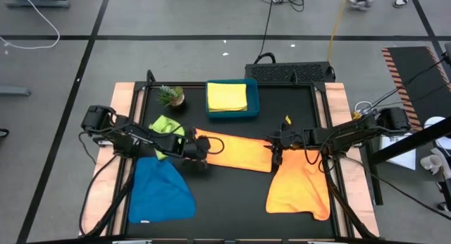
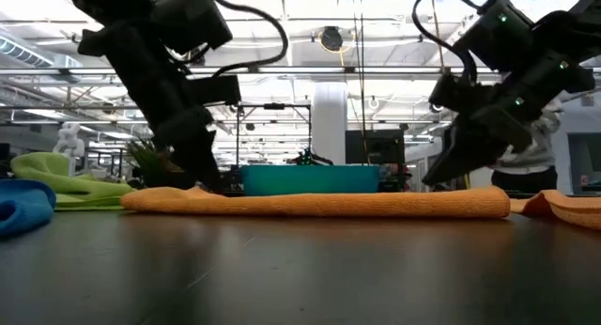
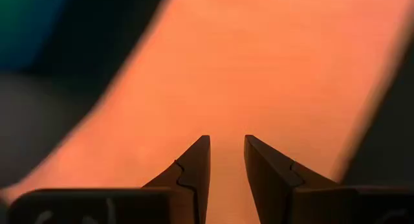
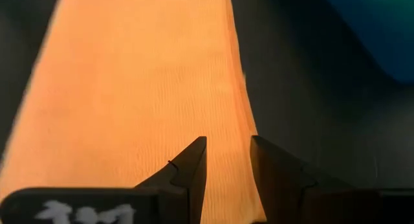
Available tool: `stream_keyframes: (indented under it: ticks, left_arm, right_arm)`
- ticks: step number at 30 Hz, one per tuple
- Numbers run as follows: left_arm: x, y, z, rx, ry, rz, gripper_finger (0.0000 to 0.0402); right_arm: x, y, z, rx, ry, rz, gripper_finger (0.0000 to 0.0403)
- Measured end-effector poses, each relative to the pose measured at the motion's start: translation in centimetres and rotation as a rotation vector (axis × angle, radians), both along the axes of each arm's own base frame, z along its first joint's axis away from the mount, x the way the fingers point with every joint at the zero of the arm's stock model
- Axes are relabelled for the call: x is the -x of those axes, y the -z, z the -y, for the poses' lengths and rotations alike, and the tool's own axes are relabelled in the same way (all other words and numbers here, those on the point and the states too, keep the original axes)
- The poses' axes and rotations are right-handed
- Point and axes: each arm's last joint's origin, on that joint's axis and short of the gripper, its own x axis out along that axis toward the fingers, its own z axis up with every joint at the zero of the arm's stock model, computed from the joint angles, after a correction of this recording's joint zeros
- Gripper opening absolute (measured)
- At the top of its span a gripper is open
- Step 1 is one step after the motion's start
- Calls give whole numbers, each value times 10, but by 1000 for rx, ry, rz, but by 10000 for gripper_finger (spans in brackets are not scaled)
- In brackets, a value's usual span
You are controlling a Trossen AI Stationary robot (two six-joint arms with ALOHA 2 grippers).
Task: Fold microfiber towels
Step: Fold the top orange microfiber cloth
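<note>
Orange cloth fills both wrist views: the folded orange towel (image 1: 236,152), a long flat band across the middle of the black table (image 1: 232,202). The left gripper (image 1: 202,147) sits at its left end and the right gripper (image 1: 275,152) at its right end. In each wrist view the two dark fingers (image 3: 194,169) stand only a narrow gap apart with the cloth showing between and beyond them, gripping nothing that can be seen.

Five towels show in the high view. A second orange towel (image 1: 299,187) lies spread and rumpled just right of the band, touching its right end. A blue towel (image 1: 161,189) lies loose at the front left. A lime green towel (image 1: 167,127) is bunched under the left arm, and a yellow towel (image 1: 227,96) lies folded in the one teal tray (image 1: 254,103) at the back. One small potted plant (image 1: 171,96) stands left of the tray.

Only the low view shows the band's thickness, a low rounded roll (image 2: 319,205), with both grippers down at its ends.
</note>
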Motion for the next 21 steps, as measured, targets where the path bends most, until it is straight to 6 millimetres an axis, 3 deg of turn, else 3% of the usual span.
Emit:
stream_keyframes:
  ticks: [7,10,15,21]
  left_arm:
    - [0,-2,-35,-192,-190,-2,97]
    - [-6,-5,-42,-149,-159,51,97]
    - [-19,-14,-27,14,69,180,97]
    - [-9,-7,-5,78,132,76,97]
  right_arm:
    - [4,6,0,-17,18,-20,109]
    - [3,6,0,-17,19,-19,109]
    - [4,6,0,-14,13,-18,109]
    - [2,4,0,9,-7,4,109]
